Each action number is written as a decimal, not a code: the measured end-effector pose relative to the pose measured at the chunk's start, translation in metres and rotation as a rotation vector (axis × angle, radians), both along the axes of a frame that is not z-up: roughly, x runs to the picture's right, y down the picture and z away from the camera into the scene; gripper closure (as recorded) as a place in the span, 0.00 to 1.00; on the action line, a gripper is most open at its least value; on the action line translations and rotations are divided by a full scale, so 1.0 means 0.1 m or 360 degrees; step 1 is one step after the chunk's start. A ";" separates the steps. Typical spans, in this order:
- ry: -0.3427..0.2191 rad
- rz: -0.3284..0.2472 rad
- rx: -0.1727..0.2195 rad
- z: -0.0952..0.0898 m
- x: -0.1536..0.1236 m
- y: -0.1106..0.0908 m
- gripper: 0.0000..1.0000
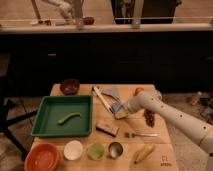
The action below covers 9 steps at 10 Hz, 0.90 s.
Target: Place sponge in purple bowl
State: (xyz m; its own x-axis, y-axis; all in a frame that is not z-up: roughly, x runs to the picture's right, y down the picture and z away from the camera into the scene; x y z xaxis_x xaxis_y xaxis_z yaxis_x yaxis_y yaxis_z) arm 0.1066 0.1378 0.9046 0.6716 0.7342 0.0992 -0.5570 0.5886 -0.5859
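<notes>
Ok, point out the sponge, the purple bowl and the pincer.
sponge [115,106]: camera view, its blue-grey top.
purple bowl [70,87]: camera view, its dark inside.
pincer [119,111]: camera view, the arm's tip, right by the sponge at mid-table.

The robot arm [175,117] is white and smooth, made of thick, rounded, tube-like segments. Near its end there is a wider, rounded joint. The claw [121,111] at the tip looks pale too, and it is over the middle of the wooden surface [156,144].
</notes>
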 end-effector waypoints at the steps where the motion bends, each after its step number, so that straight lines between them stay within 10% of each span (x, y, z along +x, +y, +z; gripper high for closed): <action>1: -0.0001 0.0002 0.0007 -0.02 0.02 -0.01 0.97; 9: -0.0093 -0.0054 0.0140 -0.30 0.14 -0.42 1.00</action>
State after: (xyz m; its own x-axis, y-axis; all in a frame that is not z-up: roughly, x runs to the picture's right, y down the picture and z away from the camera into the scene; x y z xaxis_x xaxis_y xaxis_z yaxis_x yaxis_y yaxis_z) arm 0.1208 0.0956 0.8743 0.6872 0.6978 0.2020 -0.5021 0.6571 -0.5623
